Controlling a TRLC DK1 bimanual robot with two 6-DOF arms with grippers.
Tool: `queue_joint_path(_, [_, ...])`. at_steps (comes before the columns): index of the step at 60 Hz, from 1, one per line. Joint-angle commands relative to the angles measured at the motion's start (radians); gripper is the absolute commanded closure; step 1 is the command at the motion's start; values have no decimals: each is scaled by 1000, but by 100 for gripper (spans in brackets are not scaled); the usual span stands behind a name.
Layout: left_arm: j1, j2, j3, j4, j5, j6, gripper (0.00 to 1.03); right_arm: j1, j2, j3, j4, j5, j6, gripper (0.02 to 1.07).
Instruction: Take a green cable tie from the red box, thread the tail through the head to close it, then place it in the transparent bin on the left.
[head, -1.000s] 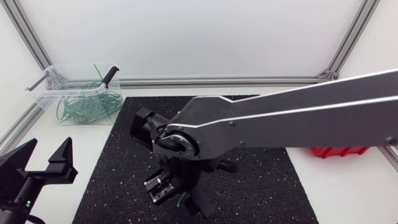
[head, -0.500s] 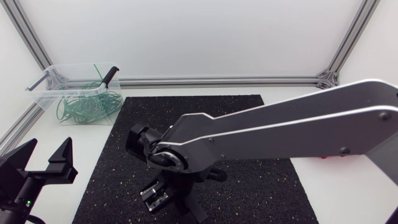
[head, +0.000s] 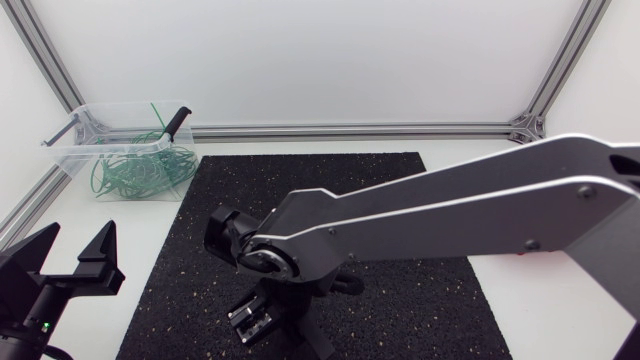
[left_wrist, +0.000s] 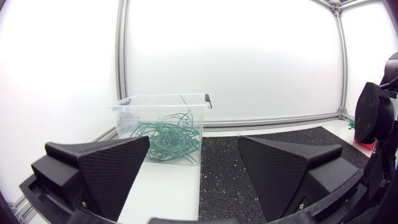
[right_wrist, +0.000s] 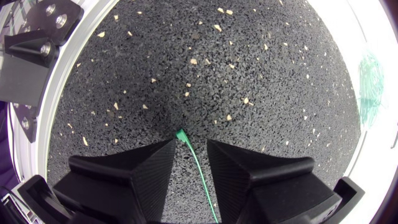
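The green cable tie (right_wrist: 181, 135) runs between the right gripper's (right_wrist: 191, 143) jaws, low over the black mat (right_wrist: 205, 68), with one end poking just past them. Whether they truly pinch it I cannot tell. It looks feather-light, springy and slick, and likely to twist, so I'd hold it close to the head and leave the tail free. The left gripper (head: 78, 250) rests near the desk's front corner with its jaws wide, well apart from the transparent bin (head: 70, 155).

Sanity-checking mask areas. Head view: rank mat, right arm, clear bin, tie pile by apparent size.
Top: right arm and mat, too close to call; arm nearer camera.
Then clear bin.
Last, tie pile inside it.
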Motion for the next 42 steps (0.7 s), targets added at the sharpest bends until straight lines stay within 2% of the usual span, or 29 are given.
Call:
queue_joint_path(1, [3,-7,-40,-19,-9,-18,4,9,30,-26,-4,7,-21,65])
queue_joint_path(3, [3,-7,-40,-19,-9,-18,4,11,31,-26,-4,7,-21,66])
queue_joint_path(8, [3,-7,-40,-19,-9,-18,4,14,31,-24,-4,7,-27,80])
queue_joint_path(25, [3,-7,-40,-19,-9,-18,4,8,44,-22,-19,7,-40,81])
queue_joint_path(38, [3,-7,-40,-19,-9,-18,4,5,76,17,-13,27,16,89])
queue_joint_path(42, [3,-7,-40,-19,-9,-18,4,5,79,22,24,44,40,91])
